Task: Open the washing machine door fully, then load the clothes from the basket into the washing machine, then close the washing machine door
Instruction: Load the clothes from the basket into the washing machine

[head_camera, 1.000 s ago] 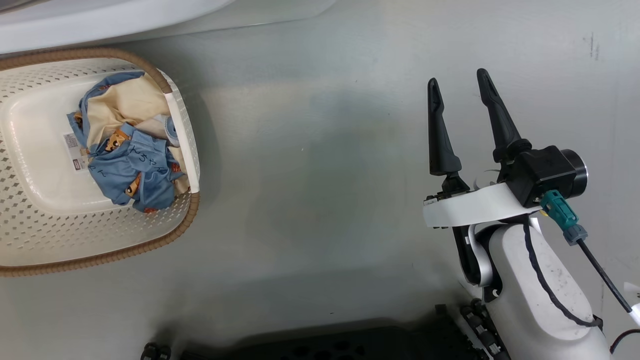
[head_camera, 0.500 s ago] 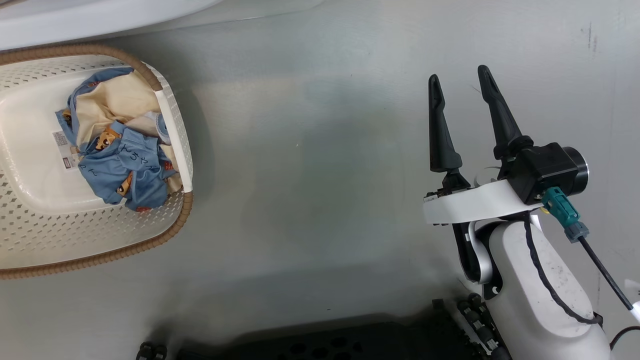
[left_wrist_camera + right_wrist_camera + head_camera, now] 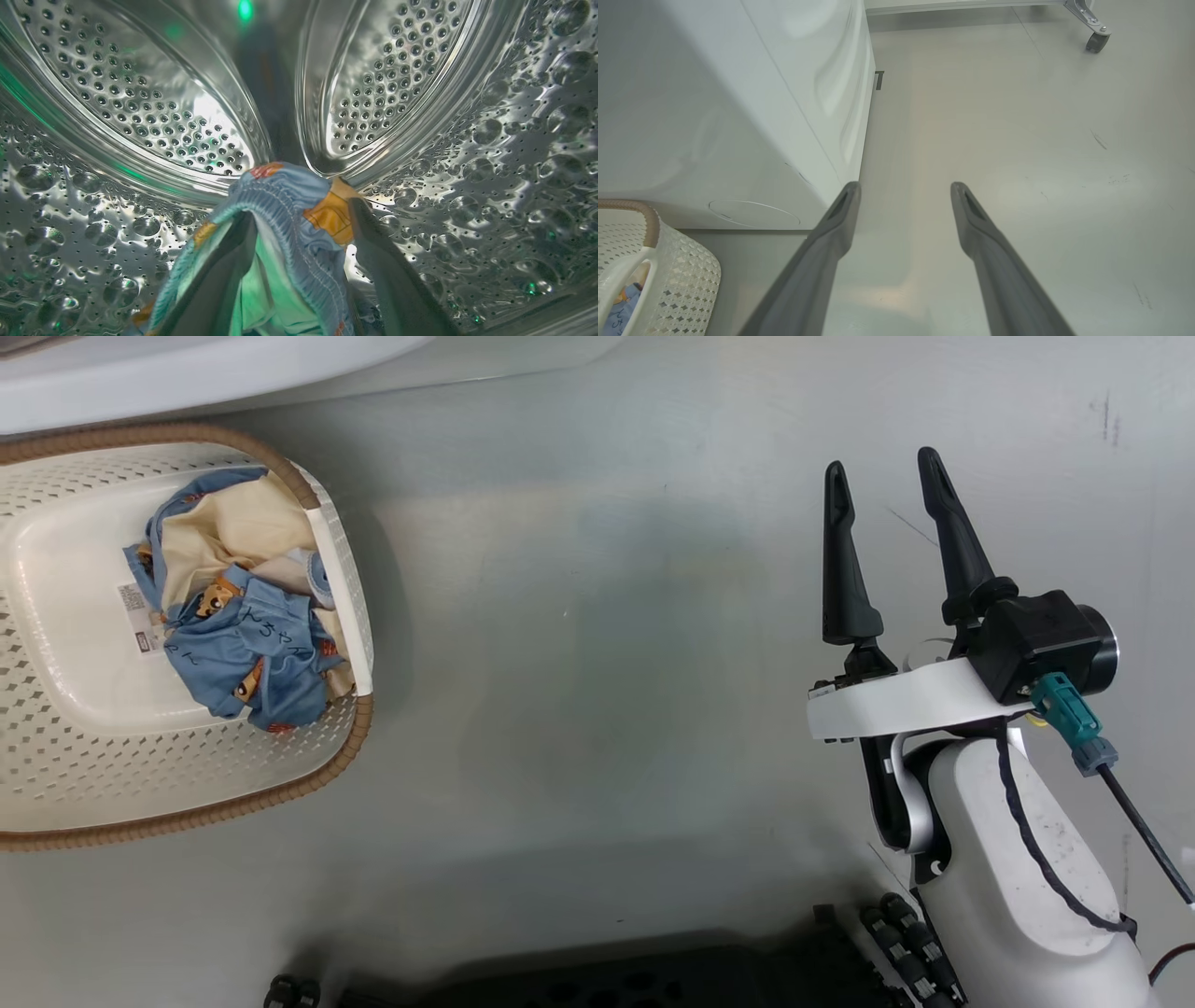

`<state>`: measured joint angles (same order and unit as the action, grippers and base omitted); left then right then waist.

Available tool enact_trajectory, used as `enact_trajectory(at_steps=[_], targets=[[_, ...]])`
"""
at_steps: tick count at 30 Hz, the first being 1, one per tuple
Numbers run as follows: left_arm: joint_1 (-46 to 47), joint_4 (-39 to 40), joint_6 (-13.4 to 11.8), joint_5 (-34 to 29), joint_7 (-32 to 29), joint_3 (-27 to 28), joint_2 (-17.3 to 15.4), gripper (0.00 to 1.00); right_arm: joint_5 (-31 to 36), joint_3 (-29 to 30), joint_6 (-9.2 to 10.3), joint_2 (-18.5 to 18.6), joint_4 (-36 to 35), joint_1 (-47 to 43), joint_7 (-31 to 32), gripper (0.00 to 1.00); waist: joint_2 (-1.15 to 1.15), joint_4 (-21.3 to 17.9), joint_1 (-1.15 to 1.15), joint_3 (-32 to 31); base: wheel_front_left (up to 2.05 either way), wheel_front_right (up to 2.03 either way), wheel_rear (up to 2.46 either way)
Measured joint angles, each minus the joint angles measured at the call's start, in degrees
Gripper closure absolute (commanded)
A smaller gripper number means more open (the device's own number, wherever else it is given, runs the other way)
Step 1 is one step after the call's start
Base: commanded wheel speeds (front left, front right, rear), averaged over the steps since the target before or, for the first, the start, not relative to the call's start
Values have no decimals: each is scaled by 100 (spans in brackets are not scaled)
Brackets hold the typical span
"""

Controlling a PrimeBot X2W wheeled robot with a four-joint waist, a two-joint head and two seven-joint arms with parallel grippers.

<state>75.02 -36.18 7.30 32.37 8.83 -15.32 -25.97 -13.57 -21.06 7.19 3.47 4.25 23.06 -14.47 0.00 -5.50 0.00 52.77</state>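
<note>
Both pincers wide: left gripper (image 3: pixel 301 210) in washing machine (image 3: pixel 140 116), clothes (image 3: pixel 285 196) draped between its fingers (image 3: pixel 224 280) at 6 o'clock, may snag, dragging out on retreat; right gripper (image 3: pixel 881 460) empty.

Blue clothes (image 3: pixel 252 653) in cream basket (image 3: pixel 56 775)

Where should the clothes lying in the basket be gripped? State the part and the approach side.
Probably best to pinch the raised blue bunch of the clothes, coming straight down from above: the basket walls ring the heap, which slumps against the handle side.
</note>
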Motion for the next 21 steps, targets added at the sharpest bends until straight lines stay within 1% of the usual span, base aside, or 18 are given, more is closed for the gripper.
enact_trajectory(at_steps=[6, 9, 17, 21], targets=[[-44, -153, 0, 2, 200, -55, 46, 0, 15, 15, 0, -2, 43, 0, 0, 0, 0, 71, 0, -117, 0, 0, 0], [-172, -241, 0, 16, 286, -165, 114, 0, 15, 42, 0, -2, 71, 0, 0, 0, 0, 109, 0, -210, 0, 0, 0], [-490, -420, 0, 60, 446, -207, 252, 0, 66, 209, 0, -1, 126, -2, 0, 0, 0, 227, 0, -512, 0, 0, 0], [-634, -431, 0, 141, 495, -270, 380, 0, 119, 244, 0, 1, 193, -4, 0, 0, 0, 288, 0, -691, 0, 0, 0]])
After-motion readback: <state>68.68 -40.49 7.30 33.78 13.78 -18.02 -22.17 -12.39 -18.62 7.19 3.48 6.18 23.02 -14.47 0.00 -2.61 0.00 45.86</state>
